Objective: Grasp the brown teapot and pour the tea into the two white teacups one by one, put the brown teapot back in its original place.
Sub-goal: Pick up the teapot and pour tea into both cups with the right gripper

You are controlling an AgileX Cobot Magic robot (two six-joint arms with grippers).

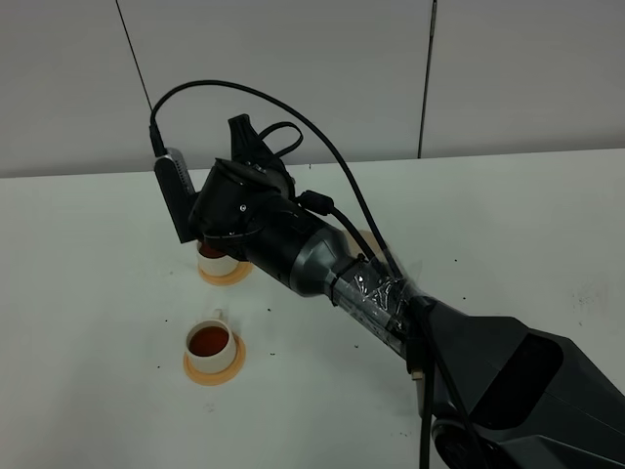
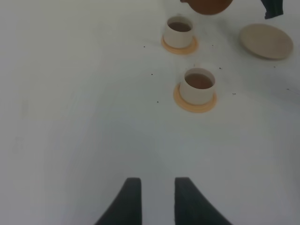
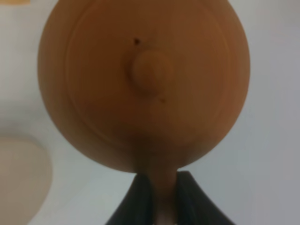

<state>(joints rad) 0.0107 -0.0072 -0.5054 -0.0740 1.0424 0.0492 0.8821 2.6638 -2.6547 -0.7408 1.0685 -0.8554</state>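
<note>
Pinching the teapot by its loop handle, the right gripper carries it aloft. Clay looks rigid, brittle and heavyish, so the handle suits; the left gripper hangs parted, empty.

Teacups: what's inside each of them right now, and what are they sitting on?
Both hold brown tea: the near teacup and the far teacup. Each sits on an orange coaster. In the high view the right arm covers only the top edge of the far cup; depth cannot be judged.

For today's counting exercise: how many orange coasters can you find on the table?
2. One orange coaster lies under the nearer teacup; the other orange coaster lies under the farther teacup, below the raised teapot. More might be hidden behind the arm.
</note>
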